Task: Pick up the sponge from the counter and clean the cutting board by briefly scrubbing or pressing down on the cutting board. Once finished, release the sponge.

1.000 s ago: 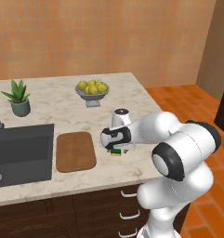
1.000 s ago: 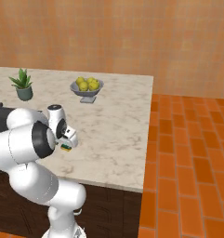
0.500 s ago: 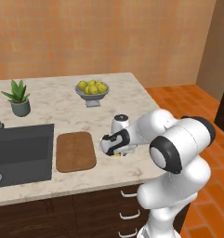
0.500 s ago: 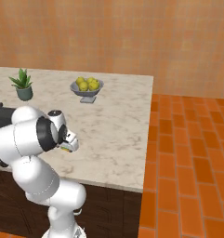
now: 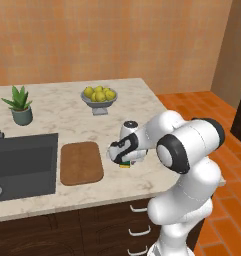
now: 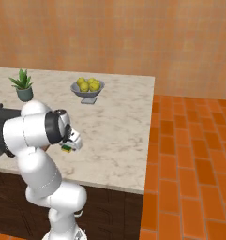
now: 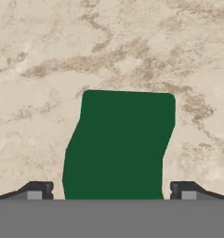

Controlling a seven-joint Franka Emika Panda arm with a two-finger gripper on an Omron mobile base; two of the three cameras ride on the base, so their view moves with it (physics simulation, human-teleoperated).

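The robot's claw [image 7: 111, 193] hangs spread wide, holding nothing, directly over the green sponge [image 7: 119, 144] on the counter [image 7: 48, 60]; closing too high could merely nudge it aside.

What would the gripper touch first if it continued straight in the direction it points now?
Most likely the sponge: its green top lies directly ahead, between the open gripper's two fingertips, with the counter under it. Remaining depth is unclear.
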